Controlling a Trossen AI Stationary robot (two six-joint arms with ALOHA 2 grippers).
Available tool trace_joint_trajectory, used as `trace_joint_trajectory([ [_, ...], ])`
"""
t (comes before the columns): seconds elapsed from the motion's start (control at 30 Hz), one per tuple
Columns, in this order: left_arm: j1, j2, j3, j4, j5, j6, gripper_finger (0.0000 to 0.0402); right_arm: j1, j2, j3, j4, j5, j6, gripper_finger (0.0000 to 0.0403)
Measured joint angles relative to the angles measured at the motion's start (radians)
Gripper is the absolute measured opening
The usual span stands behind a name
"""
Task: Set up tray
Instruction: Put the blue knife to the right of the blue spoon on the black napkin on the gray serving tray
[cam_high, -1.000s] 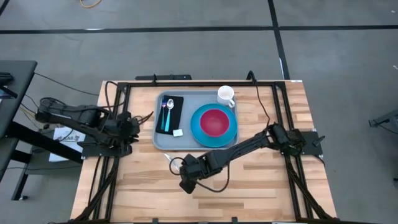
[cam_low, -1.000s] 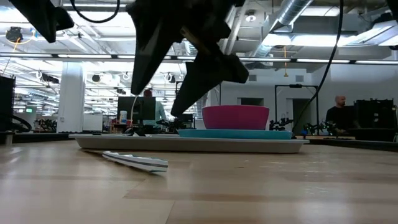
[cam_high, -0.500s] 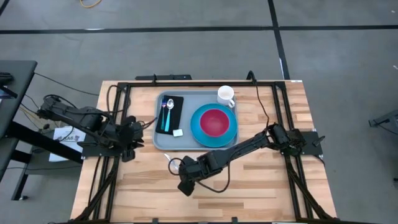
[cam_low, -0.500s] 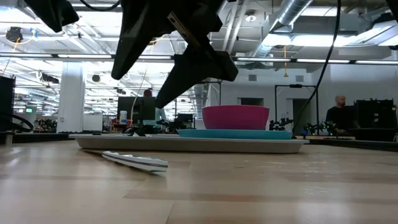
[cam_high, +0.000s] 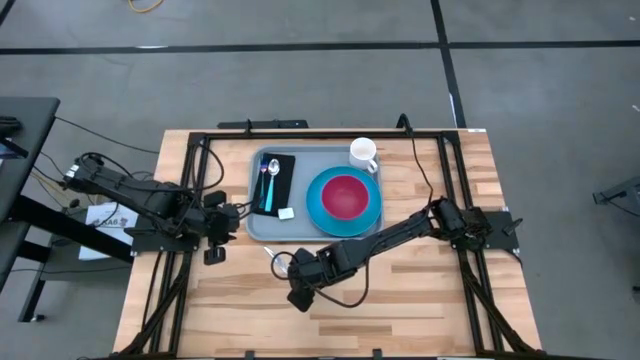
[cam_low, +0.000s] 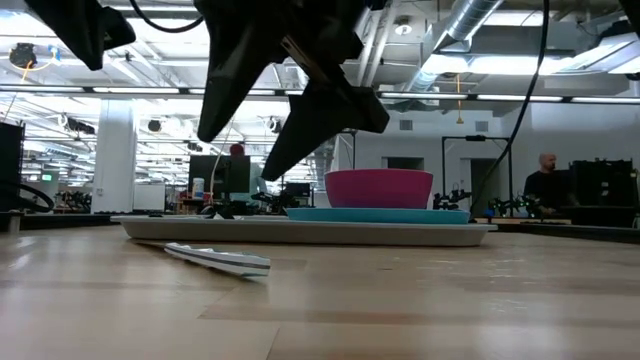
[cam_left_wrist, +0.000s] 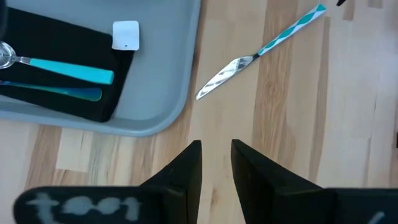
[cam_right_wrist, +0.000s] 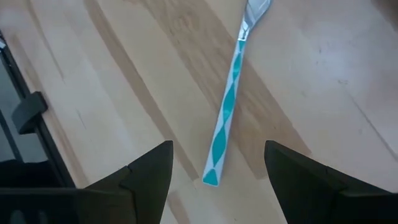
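The tray lies flat on the far half of the wooden surface, between the two arms. It already carries a black napkin with two teal-handled utensils, a blue plate with a pink bowl on it, and a white mug at its far right corner. Judge the tray stiff moulded plastic, light on its own but loaded and smooth; if you must shift it, take the low rim at a bare corner and keep it level.

The item still outside is a knife with a teal and white patterned handle, lying flat on the bare wood just off the tray's near edge. Expect it to be thin, rigid and slippery, hard to lift from flat; grip across the handle, not the blade.

Your right gripper hangs over the handle end with its jaws spread wide on either side of it, holding nothing and, as far as the wrist view shows, not touching it. Your left gripper sits beside the tray's near left corner, jaws at a narrow gap, empty.
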Motion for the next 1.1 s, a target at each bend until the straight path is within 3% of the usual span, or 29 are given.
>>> trace_joint_trajectory([
  [0.87,0.0,0.0,0.0,0.058,-0.044,-0.05,0.0073,-0.001,0.044,0.0,0.03,-0.037,0.01,0.0244],
  [1.1,0.0,0.0,0.0,0.061,-0.045,-0.061,0.0073,-0.002,0.019,0.091,0.048,-0.028,-0.12,0.0244],
])
